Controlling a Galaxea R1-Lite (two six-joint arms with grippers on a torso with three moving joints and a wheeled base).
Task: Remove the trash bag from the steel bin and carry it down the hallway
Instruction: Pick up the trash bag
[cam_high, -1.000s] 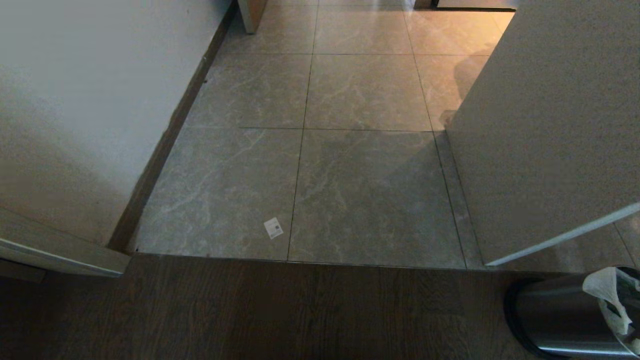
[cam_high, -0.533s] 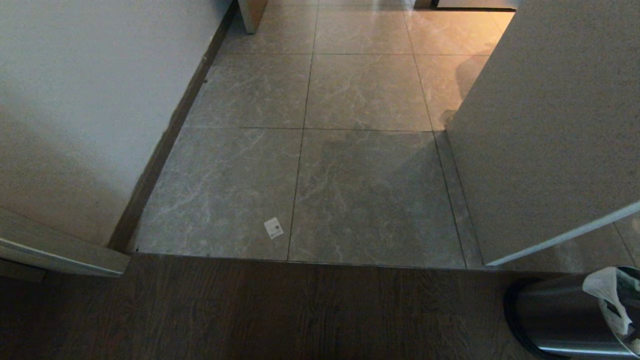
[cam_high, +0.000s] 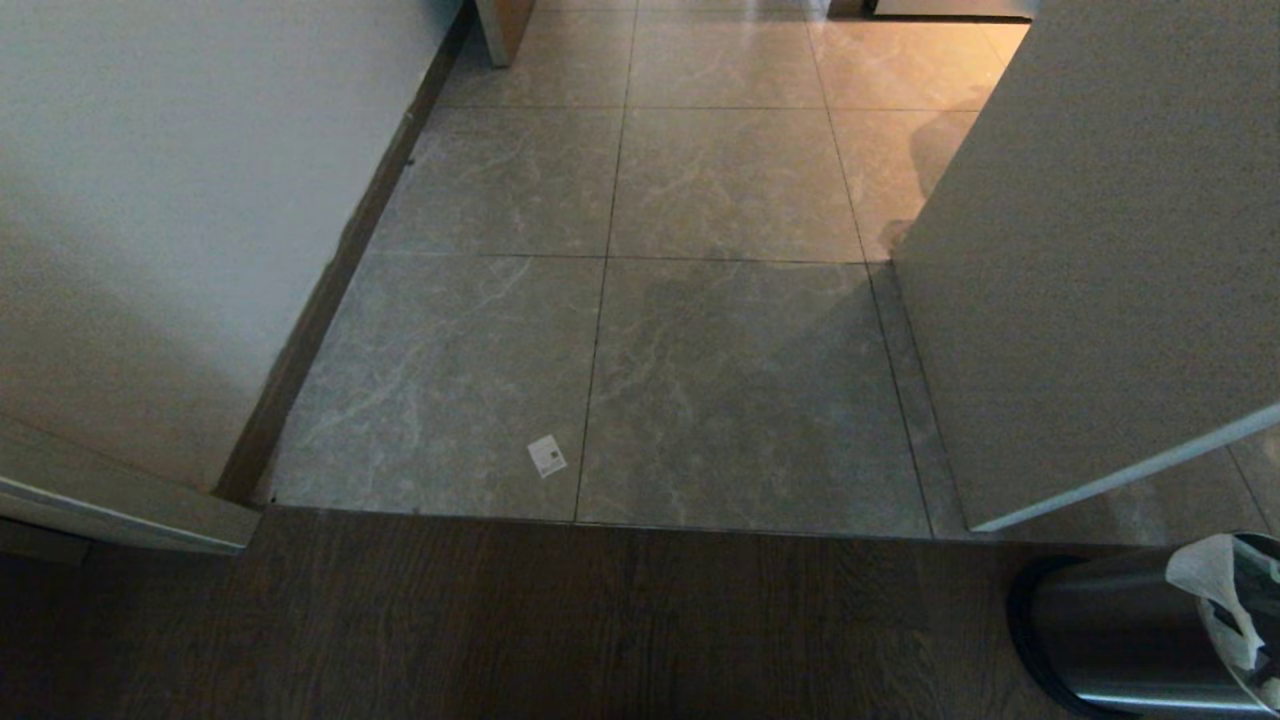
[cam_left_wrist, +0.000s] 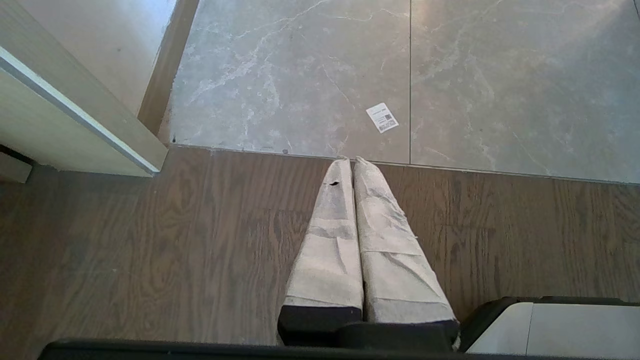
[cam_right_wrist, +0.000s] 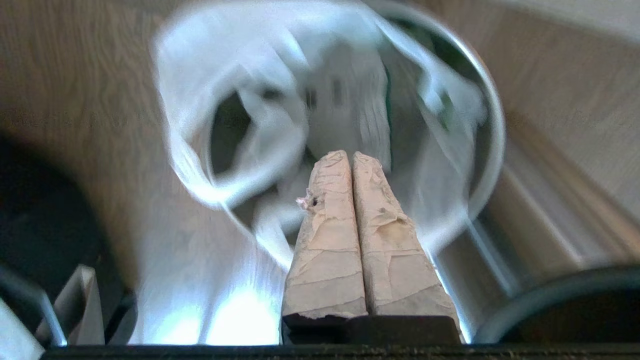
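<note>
Right gripper (cam_right_wrist: 348, 156) poised above the steel bin (cam_right_wrist: 487, 165), pointing down into its mouth, taped fingers (cam_right_wrist: 330, 235) pressed flat together with no gap between them. No fold of plastic visibly pinched between the tips; whether any film is caught there cannot be told through the blur. Just beyond the fingertips, the trash bag (cam_right_wrist: 320, 100): white, thin, its mouth spread in a loop over the bin's rim, one loose flap hanging outside toward the wooden floor (cam_right_wrist: 75, 75), a streak of green showing inside near the far wall of the bin. Brushed metal side of the bin running off beside the fingers.

Seen from the head, only the bin (cam_high: 1130, 630) at the lower right corner, standing on dark wood floor (cam_high: 560, 620), with a white edge of the bag (cam_high: 1205, 575) draped over its rim. Neither arm in that view.

Left gripper (cam_left_wrist: 350, 161) parked, held low over the wood floor (cam_left_wrist: 150, 240), fingers (cam_left_wrist: 327, 240) closed against each other and empty, tips aimed at the seam where wood meets the hallway (cam_left_wrist: 300, 75) tiles. Just past the tips, a small white label (cam_left_wrist: 382, 118) lying on the tile. Off to one side, a white door edge (cam_left_wrist: 75, 115).
</note>
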